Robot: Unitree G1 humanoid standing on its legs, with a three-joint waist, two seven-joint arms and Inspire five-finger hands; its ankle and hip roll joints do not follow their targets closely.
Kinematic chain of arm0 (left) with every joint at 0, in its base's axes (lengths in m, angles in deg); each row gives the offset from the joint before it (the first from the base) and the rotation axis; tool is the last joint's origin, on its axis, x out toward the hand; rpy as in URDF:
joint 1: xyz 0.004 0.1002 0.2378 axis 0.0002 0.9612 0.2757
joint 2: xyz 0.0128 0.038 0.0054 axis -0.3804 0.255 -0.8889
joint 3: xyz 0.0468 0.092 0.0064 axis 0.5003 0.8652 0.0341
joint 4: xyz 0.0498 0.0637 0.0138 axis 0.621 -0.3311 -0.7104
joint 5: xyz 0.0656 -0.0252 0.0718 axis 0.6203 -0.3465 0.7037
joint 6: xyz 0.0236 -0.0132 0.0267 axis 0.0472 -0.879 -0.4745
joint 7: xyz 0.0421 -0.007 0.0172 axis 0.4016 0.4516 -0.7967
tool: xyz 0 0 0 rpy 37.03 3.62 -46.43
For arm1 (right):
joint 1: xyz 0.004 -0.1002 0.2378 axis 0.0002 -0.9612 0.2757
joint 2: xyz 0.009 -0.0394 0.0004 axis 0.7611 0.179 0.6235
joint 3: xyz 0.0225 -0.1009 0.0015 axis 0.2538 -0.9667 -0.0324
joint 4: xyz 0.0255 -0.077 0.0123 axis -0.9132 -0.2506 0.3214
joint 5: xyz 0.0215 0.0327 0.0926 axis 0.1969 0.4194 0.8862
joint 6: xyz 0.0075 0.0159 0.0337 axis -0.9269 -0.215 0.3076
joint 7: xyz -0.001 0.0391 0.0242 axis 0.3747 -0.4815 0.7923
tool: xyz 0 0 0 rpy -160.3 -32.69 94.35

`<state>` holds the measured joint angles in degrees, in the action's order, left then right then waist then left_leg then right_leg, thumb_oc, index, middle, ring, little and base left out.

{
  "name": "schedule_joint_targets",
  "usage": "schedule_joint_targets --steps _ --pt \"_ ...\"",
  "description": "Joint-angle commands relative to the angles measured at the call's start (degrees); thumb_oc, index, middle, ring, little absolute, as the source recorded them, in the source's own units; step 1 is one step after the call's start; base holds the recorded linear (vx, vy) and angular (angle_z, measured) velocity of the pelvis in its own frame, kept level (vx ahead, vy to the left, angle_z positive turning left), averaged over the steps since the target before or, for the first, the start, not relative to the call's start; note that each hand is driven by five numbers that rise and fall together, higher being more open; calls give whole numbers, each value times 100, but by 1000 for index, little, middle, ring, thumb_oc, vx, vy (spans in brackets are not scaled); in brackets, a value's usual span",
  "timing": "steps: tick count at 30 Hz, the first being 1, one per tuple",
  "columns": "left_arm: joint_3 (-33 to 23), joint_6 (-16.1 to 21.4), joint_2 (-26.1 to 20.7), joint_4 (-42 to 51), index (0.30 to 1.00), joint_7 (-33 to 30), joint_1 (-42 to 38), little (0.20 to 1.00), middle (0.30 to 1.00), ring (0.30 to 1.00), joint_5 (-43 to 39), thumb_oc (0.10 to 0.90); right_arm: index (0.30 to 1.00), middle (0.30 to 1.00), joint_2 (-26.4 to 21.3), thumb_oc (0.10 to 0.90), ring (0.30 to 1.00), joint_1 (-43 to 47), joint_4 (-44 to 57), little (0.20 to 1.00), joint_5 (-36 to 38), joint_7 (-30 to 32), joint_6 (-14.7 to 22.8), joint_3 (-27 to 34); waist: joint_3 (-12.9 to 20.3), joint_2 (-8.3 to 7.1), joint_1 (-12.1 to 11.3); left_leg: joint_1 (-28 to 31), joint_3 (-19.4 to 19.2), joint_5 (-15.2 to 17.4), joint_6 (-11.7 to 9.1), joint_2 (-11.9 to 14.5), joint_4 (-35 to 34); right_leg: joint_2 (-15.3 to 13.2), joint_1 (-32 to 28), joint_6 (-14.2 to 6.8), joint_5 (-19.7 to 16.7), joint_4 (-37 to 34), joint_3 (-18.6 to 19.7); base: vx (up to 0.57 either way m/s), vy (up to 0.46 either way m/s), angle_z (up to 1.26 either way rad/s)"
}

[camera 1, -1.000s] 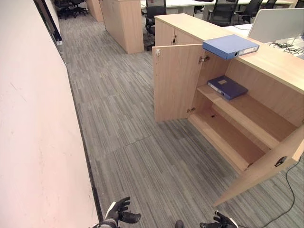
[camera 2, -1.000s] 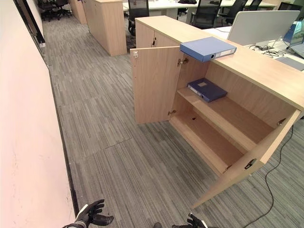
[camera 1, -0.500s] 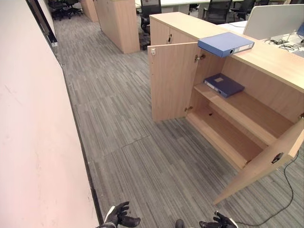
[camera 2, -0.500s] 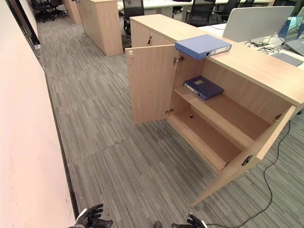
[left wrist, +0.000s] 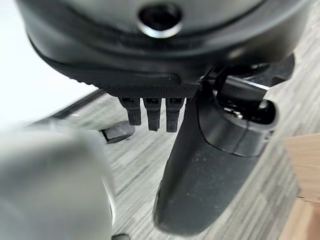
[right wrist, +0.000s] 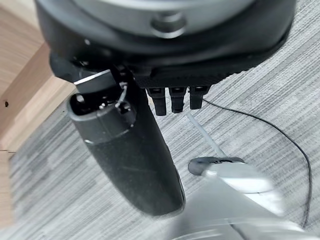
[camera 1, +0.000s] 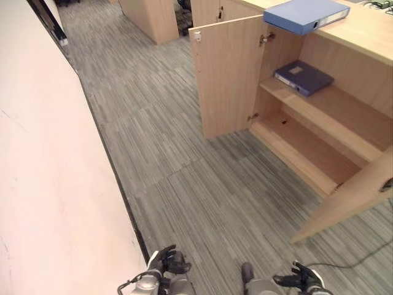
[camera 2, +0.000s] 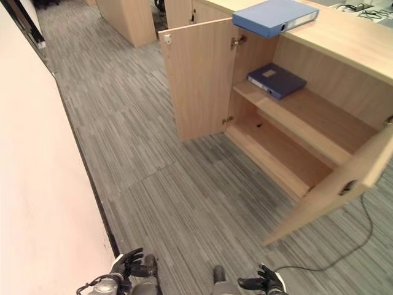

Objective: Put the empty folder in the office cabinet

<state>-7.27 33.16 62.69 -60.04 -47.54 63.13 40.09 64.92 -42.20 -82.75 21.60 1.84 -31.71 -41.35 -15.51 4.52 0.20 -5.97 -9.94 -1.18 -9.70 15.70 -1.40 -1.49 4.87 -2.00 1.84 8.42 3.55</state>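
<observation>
Approach phase, before any grasp. Office cabinet (camera 1: 319, 141) stands at the far right with both doors swung open, the left door (camera 1: 227, 74) edge-on to the aisle and the right door (camera 2: 344, 184) angled out toward the near side. Light blue binder folder (camera 1: 306, 13) lies flat on the cabinet top (camera 1: 368, 34), its near corner overhanging the front edge; a darker blue folder (camera 1: 304, 77) already rests on the upper shelf (camera 1: 331, 114), at its left end, while the lower shelf (camera 1: 295, 157) holds nothing. Which of the two is the empty folder cannot be told, though the one on top is the likelier task item, being still outside the cabinet.

Left hand (camera 1: 164, 263) and right hand (camera 1: 301, 278) hang low at the near edge above the grey carpet floor (camera 1: 184, 178), well apart from the cabinet. Each carries nothing; the wrist views show the fingers (left wrist: 152, 112) extended and relaxed, thumb standing clear.

Next move, by judgement: close in on the cabinet, raise a hand to the folder on top, then lower it onto a shelf, keeping clear of the open doors.
</observation>
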Motion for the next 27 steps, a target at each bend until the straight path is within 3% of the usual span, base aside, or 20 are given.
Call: schedule_joint_targets --steps 1,4,8,9,10,11,16,18,20,22,25,26,27 --pt "-31 217 -496 221 900 -163 341 900 900 900 37 800 900 900 15 800 900 -111 145 900 68 33 160 96 190 -563 -197 -1151 268 -1186 -112 426 -199 -506 -2474 -448 1800 -325 347 324 130 -103" --pt "-72 212 -516 65 900 -119 505 900 900 900 178 800 900 900 61 800 900 -176 -10 900 3 -51 140 114 413 -548 -343 -1254 431 -1313 -246 451 -234 -741 -2826 -534 1905 -471 710 481 227 -31" --pt "6 201 -656 7 900 -93 589 900 900 900 519 800 900 900 126 800 900 -172 -195 900 38 -114 146 202 655 -638 -363 -1256 282 -1637 -302 311 -161 -1018 -2796 -714 1761 -472 804 366 247 -37" --pt "20 188 -687 -24 900 -81 604 900 900 900 576 800 900 900 140 800 900 -159 -221 900 54 -138 136 228 697 -675 -352 -1243 182 -1689 -281 232 -108 -1096 -2736 -808 1590 -448 819 440 314 -40" --pt "67 194 -713 -40 900 -58 627 900 900 900 656 800 900 900 152 800 900 -130 -206 900 15 -177 120 220 767 -740 -344 -1251 34 -1670 -209 91 32 -1211 -2640 -947 1164 -407 844 326 226 -27" --pt "66 194 -715 -39 900 -58 629 900 900 900 656 800 900 900 154 800 900 -131 -205 900 15 -177 119 220 779 -749 -348 -1261 25 -1663 -205 85 39 -1223 -2633 -950 1159 -416 846 330 210 -39" --pt "135 201 -770 102 900 -92 526 900 900 900 612 800 900 900 129 800 900 187 -107 900 -172 -164 103 41 830 -917 -510 -1430 -205 -1283 118 -298 366 -1421 -2158 -1299 -362 21 851 209 125 -42" --pt "152 202 -777 156 900 -100 470 900 900 900 581 800 900 900 128 800 900 280 -86 900 -161 -153 103 41 832 -925 -553 -1459 -259 -1196 182 -350 421 -1418 -2043 -1300 -586 77 782 127 61 -18" --pt "202 226 -797 258 900 -100 368 900 900 900 540 800 900 900 119 800 900 397 66 900 -125 -104 142 56 810 -909 -604 -1437 -321 -1047 321 -462 423 -1431 -1848 -1300 -1051 300 598 152 125 -10" --pt "240 223 -824 354 900 -108 260 900 900 900 506 800 900 900 110 800 900 507 176 900 -89 -67 173 47 787 -843 -626 -1340 -424 -903 456 -549 375 -1528 -1589 -1300 -1231 696 291 157 214 -17" --pt "319 226 -917 581 900 -111 156 900 900 900 519 800 900 900 143 800 900 641 311 900 -78 -1 194 -15 670 -711 -619 -943 -625 -701 658 -681 129 -1796 -1179 -1219 -1442 1363 -621 109 275 -15" --pt "329 208 -955 664 900 -114 162 900 900 900 547 800 900 900 134 800 900 643 370 900 -84 12 208 -51 647 -703 -638 -882 -706 -662 709 -722 71 -1758 -1146 -1198 -1418 1360 -779 146 320 -61" --pt "290 225 -948 744 900 -89 141 900 900 900 479 800 900 900 151 800 900 656 348 900 -57 -5 226 -79 624 -759 -612 -653 -753 -573 758 -904 -113 -1433 -986 -1170 -1023 1252 -657 112 226 -68"
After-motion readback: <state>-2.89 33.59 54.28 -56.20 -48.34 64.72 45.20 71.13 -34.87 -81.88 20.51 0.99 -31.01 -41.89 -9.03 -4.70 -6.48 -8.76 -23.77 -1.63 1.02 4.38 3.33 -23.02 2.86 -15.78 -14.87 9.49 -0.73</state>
